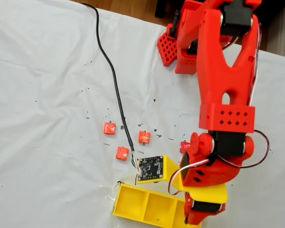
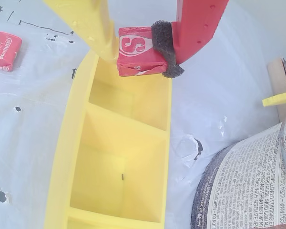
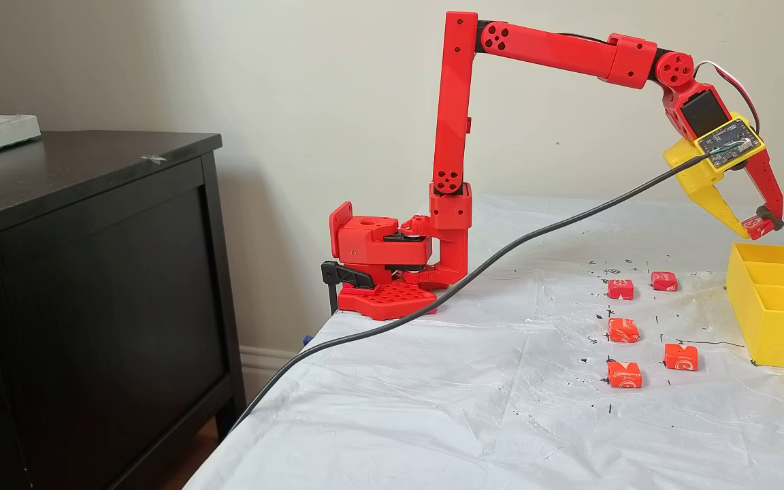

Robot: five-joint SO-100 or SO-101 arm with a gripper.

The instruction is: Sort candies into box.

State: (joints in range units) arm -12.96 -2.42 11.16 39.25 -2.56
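Note:
My gripper (image 2: 140, 55) is shut on a red-orange candy (image 2: 137, 47) with a white S mark, pinched between the yellow finger (image 2: 93, 28) and the red padded finger (image 2: 195, 24). It hangs just above the far end compartment of the yellow box (image 2: 66, 143). In a fixed view from the side, the gripper (image 3: 758, 230) holds the candy (image 3: 753, 226) over the box (image 3: 783, 333). Several more candies lie on the white sheet left of the box, among them one at the front (image 3: 624, 374) and one further back (image 3: 663, 281). From above, four candies (image 1: 121, 153) lie beside the box (image 1: 133, 199), whose compartments look bare.
A black cable (image 3: 501, 258) runs from the wrist across the sheet to the table's near edge. The red arm base (image 3: 392, 272) is clamped at the table's far left corner. A dark cabinet (image 3: 92, 272) stands left of the table. A printed cylinder (image 2: 248, 186) sits right of the box.

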